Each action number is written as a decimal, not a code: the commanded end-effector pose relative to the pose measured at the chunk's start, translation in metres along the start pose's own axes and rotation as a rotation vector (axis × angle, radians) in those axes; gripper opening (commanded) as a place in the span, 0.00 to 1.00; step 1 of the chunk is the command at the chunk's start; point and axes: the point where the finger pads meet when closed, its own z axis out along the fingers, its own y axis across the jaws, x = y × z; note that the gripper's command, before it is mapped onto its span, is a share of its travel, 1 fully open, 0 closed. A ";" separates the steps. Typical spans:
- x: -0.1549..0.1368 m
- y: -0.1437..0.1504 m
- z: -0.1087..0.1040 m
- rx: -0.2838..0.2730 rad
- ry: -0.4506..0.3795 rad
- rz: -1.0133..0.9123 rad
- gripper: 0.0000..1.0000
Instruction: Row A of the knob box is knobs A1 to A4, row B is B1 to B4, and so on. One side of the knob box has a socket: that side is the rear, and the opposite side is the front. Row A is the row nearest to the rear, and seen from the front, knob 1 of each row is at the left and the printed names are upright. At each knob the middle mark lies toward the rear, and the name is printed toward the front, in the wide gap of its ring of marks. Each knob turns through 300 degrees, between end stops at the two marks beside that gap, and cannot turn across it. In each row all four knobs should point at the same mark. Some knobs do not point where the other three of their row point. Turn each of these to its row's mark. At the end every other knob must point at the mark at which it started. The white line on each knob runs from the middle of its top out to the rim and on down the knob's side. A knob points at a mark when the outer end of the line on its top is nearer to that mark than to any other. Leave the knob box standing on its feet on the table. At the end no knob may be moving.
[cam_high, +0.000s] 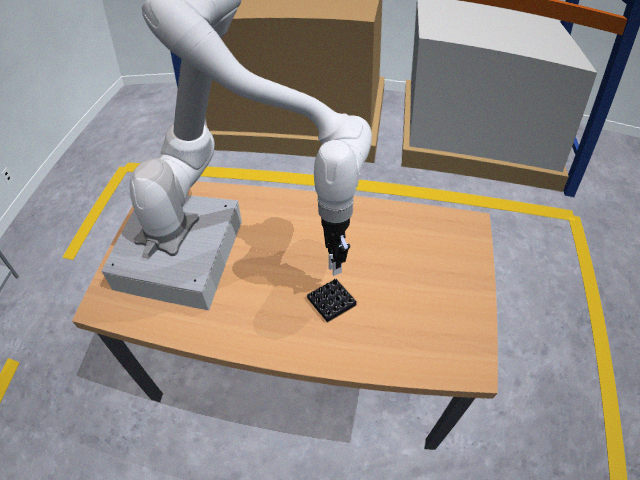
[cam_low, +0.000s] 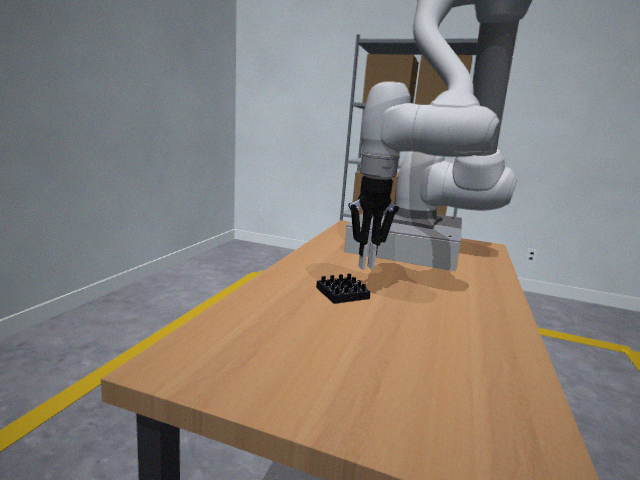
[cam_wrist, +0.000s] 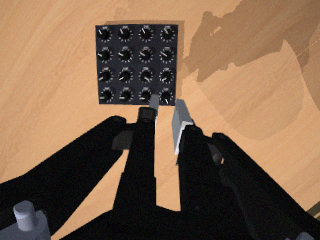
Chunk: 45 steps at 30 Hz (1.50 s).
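My end effector (cam_high: 336, 272) (cam_low: 367, 267) (cam_wrist: 165, 109), nearly closed, grips nothing. Box (cam_high: 334, 300) (cam_low: 343, 290) (cam_wrist: 136, 65) lies below it, offset toward surface's (cam_high: 423, 335) (cam_low: 330, 372) (cam_wrist: 260, 165) long edge opposite large cartons (cam_high: 294, 72).

Can't read the printed names on the knob box (cam_high: 334, 301) (cam_low: 351, 298) (cam_wrist: 135, 65), inside the edges of the tabletop (cam_high: 413, 289) (cam_low: 310, 387) (cam_wrist: 50, 150); too small and blurred. Can't see all of its nearest row in the wrist view, partly covered by a fingertip (cam_wrist: 154, 101). Can't see the tabletop's near right corner in the exterior view, cut off below.
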 end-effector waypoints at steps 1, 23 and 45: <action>0.000 0.000 -0.002 -0.011 -0.009 -0.125 0.12; 0.000 0.000 -0.002 -0.010 -0.010 -0.199 0.12; 0.000 0.000 -0.002 -0.010 -0.010 -0.199 0.12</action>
